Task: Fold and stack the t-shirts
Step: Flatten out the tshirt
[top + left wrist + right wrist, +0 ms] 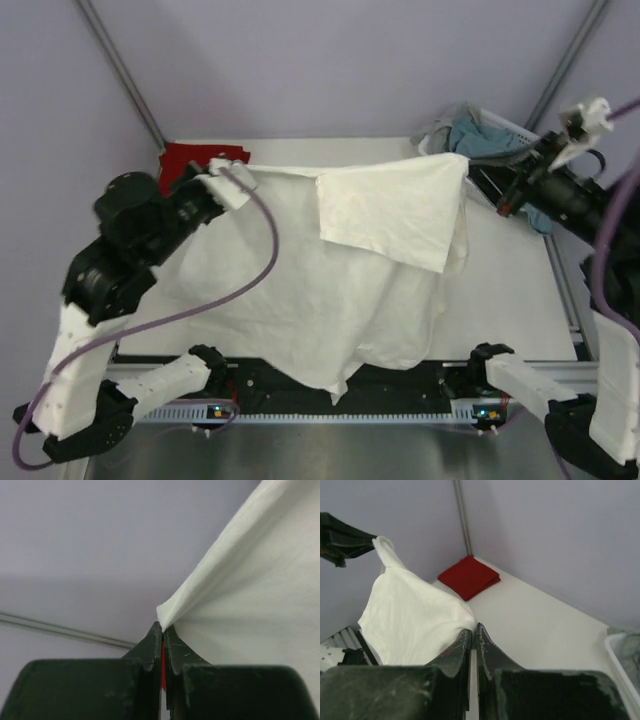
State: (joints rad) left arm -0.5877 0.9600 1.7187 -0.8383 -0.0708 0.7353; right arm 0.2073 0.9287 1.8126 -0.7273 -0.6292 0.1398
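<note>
The large white t-shirt (340, 270) hangs stretched in the air between my two grippers, its lower edge draping over the table's near edge. No floral print shows on it. My left gripper (228, 178) is shut on its left top corner (167, 611). My right gripper (478, 172) is shut on its right top corner (440, 615). The dark red t-shirt (188, 157) lies folded at the table's far left corner, also in the right wrist view (469, 577). In that view the left gripper (367, 542) shows at upper left, holding the cloth.
A white plastic basket (520, 135) with blue-grey clothes stands at the far right corner; its rim shows in the right wrist view (622, 662). The white table (510, 290) lies under the hanging shirt. Metal frame poles rise at the back corners.
</note>
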